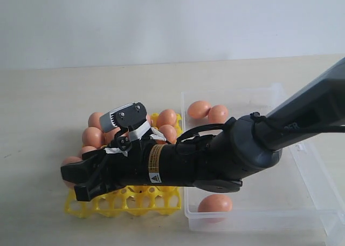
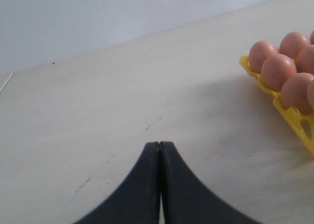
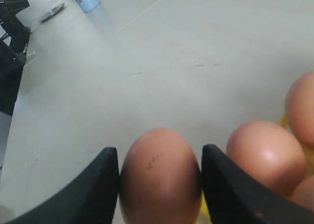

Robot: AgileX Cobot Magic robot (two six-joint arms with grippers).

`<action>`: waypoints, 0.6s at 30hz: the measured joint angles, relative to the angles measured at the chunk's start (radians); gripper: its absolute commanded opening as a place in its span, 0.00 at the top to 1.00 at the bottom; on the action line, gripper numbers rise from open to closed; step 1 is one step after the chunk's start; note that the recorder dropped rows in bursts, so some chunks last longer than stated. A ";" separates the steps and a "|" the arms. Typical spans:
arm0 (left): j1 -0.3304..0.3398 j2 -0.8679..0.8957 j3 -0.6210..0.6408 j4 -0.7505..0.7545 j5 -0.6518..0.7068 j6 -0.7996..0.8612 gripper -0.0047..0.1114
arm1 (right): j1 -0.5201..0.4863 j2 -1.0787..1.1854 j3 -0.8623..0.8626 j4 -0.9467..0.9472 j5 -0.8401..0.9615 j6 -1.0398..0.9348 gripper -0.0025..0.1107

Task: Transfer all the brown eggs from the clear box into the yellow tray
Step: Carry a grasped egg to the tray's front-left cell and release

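Three brown eggs (image 1: 199,109) are showing in the clear box (image 1: 253,97) right now. Two sit side by side in its far corner nearest the tray, and a lone egg (image 1: 214,204) lies against its near wall. The arm blocks the stretch between them, so I can't tell if more are in there. The box sits toward the right end of the table (image 1: 43,95), close to the near edge. Just beside it, toward the middle of that near edge, lies the yellow tray (image 1: 135,200).

The right arm (image 1: 242,149) reaches clean across the tray from the right, and the right gripper (image 1: 75,181) hangs over the tray's left side. Look at the wrist view: the held egg (image 3: 159,180) is clamped between its jaws, a black finger (image 3: 98,189) pressed to each flank, faint specks on the shell. Right next to it, seated eggs (image 3: 262,155) fill the neighbouring cups. Whether the held egg rests in a cup or hovers above one, I can't tell.

The tray's far rows are crowded with eggs, while its near row of cups shows plain yellow.

Over to the left gripper (image 2: 159,153): its jaws are pressed flat together, gripping nothing, well above the table. The tray's egg-lined edge lies off to one side.
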 measured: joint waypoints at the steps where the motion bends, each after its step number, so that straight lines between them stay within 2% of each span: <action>1: 0.000 0.000 0.000 0.000 0.000 0.000 0.96 | 0.000 0.000 0.000 0.002 0.000 0.000 0.54; 7: 0.000 0.000 0.000 0.000 0.000 0.000 0.96 | 0.000 0.000 0.000 0.012 0.000 0.000 0.54; 12: 0.000 0.000 0.000 0.000 0.000 0.000 0.96 | 0.000 0.000 0.000 0.023 0.000 0.000 0.42; 14: 0.000 0.000 0.000 0.000 0.000 0.000 0.96 | 0.000 0.000 0.000 0.026 0.000 0.000 0.40; 17: 0.000 0.000 0.000 0.000 0.000 0.000 0.96 | 0.000 0.003 0.000 0.030 -0.002 0.000 0.43; 18: 0.000 0.000 0.000 0.000 0.000 0.000 0.96 | 0.000 0.003 -0.002 0.030 -0.002 0.000 0.48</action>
